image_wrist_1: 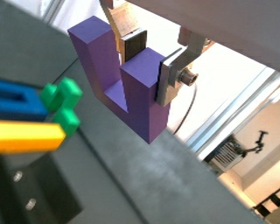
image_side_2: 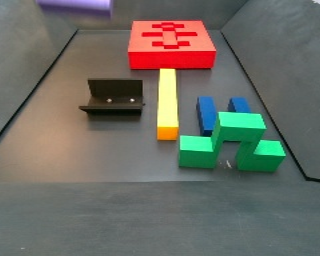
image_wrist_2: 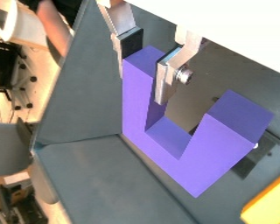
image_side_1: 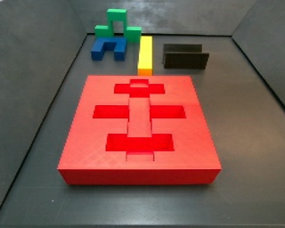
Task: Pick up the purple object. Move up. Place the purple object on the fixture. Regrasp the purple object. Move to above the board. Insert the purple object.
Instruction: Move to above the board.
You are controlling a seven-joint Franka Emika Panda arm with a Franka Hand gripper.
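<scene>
My gripper [image_wrist_1: 152, 63] is shut on one prong of the purple object [image_wrist_1: 125, 87], a violet U-shaped block with a square notch. The silver fingers [image_wrist_1: 168, 77] clamp the prong from both sides. Both wrist views show the hold, and the second prong stands free beside the gripper [image_wrist_2: 147, 59]. The block hangs in the air above the dark floor, and only its edge shows at the top of a side view [image_side_2: 76, 5]. The black fixture [image_side_2: 112, 98] [image_side_1: 187, 59] stands empty on the floor. The red board [image_side_1: 79, 134] [image_side_2: 143, 40] lies flat with its cutouts open.
A yellow bar [image_side_2: 167, 100] [image_side_1: 146, 53] lies between the fixture and the blue block [image_side_2: 210, 112] [image_side_1: 107, 49]. One green block stands beside the blue one. The yellow [image_wrist_1: 25, 136], blue [image_wrist_1: 14, 101] and green [image_wrist_1: 63, 105] pieces show below in a wrist view. Sloped walls ring the floor.
</scene>
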